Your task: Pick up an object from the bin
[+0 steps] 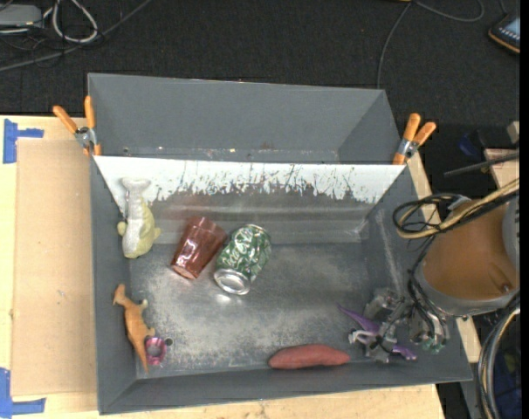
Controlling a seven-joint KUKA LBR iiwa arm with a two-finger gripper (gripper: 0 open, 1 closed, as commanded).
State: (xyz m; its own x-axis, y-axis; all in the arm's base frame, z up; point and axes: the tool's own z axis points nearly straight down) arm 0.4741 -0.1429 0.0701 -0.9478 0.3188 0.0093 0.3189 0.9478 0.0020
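Sitting in the bin's (238,116) near right corner, the pincer (395,328) (grip state: cannot tell) is beside a red oblong (308,357).

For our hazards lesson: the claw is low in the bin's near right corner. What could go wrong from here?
The claw sits close to the bin's walls there and might scrape them. The red oblong thing lies along the front wall, leaving little room to grip it. The green can lies on its side right beside the red cup; a nudge may roll it.
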